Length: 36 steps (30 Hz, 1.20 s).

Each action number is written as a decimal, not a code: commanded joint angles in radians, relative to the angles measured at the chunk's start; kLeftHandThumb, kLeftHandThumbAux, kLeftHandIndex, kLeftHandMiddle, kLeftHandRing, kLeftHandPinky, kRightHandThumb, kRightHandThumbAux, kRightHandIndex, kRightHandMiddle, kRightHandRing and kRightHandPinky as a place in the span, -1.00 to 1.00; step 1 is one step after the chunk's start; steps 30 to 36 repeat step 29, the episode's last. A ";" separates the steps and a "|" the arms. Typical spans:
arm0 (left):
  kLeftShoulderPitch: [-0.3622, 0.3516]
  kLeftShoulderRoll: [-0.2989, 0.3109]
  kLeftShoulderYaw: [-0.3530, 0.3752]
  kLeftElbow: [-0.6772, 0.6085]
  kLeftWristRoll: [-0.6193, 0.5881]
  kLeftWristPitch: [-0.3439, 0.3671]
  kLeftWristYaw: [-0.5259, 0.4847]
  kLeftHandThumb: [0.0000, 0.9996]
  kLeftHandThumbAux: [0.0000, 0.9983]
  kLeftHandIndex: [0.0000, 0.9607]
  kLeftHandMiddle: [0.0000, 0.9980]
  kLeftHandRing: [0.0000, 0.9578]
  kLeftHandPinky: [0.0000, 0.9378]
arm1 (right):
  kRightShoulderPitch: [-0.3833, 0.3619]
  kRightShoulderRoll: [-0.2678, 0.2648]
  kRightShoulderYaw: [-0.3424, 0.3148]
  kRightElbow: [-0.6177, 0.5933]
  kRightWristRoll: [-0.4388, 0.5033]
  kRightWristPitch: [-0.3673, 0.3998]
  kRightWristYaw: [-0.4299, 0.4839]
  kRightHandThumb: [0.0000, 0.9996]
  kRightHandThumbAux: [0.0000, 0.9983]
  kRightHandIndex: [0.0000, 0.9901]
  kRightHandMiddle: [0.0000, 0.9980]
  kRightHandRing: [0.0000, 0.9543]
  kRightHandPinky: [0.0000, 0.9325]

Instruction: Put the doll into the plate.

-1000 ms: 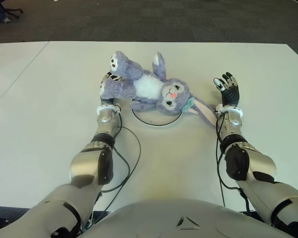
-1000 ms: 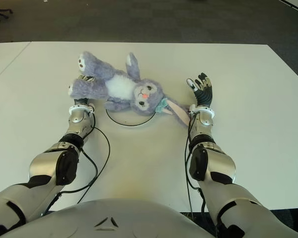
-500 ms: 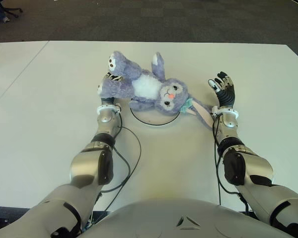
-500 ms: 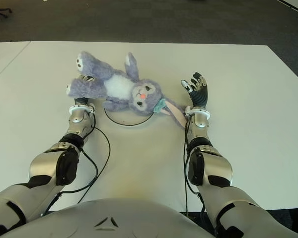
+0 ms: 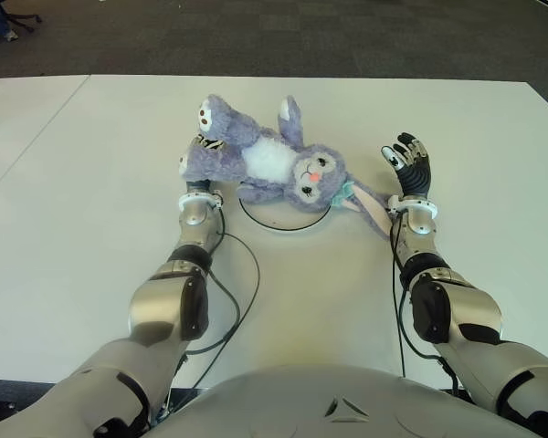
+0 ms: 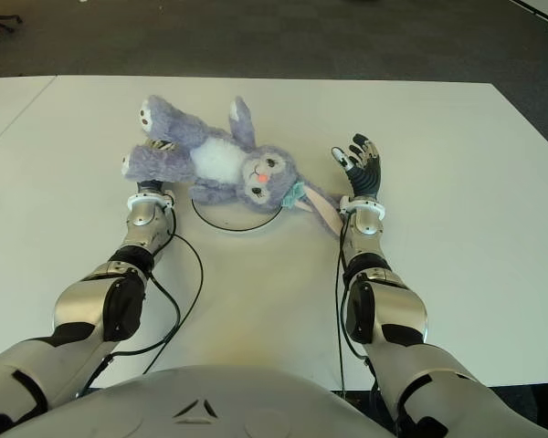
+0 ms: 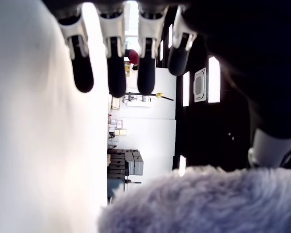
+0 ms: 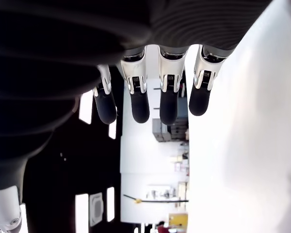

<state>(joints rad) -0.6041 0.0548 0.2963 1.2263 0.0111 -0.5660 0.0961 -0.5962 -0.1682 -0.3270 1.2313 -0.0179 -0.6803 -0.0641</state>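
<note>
Over the plate [image 5: 283, 222] lies the doll [image 5: 274, 164], my 2 hands, left hand [image 5: 199, 151] and right hand [image 5: 409, 166], open-fingered either side to steady it.

A lilac plush rabbit doll [image 5: 274, 162] is showing a white belly, pink nose and teal bow, over a white plate [image 5: 283, 222].

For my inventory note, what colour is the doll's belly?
White, on a lavender doll; clearest in the left eye view.

left hand [image 5: 204, 151] spread, right hand [image 5: 409, 166] spread, upright
</note>
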 commanded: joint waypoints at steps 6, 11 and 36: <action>0.201 -0.035 -0.002 0.125 0.002 0.111 -0.001 -1.00 0.23 -0.63 -0.50 -0.46 -0.45 | 0.253 0.082 -0.009 0.115 0.022 0.046 0.055 -1.00 0.32 -0.56 -0.53 -0.57 -0.62; 0.200 -0.034 0.001 0.126 -0.001 0.121 -0.001 -1.00 0.24 -0.64 -0.51 -0.46 -0.45 | 0.251 0.084 -0.007 0.114 0.020 0.047 0.051 -1.00 0.40 -0.55 -0.51 -0.55 -0.56; 0.197 -0.036 0.009 0.126 -0.010 0.122 -0.015 -1.00 0.29 -0.68 -0.51 -0.47 -0.45 | 0.239 0.081 -0.014 0.116 0.028 0.100 0.038 -0.96 0.73 -0.59 -0.54 -0.56 -0.55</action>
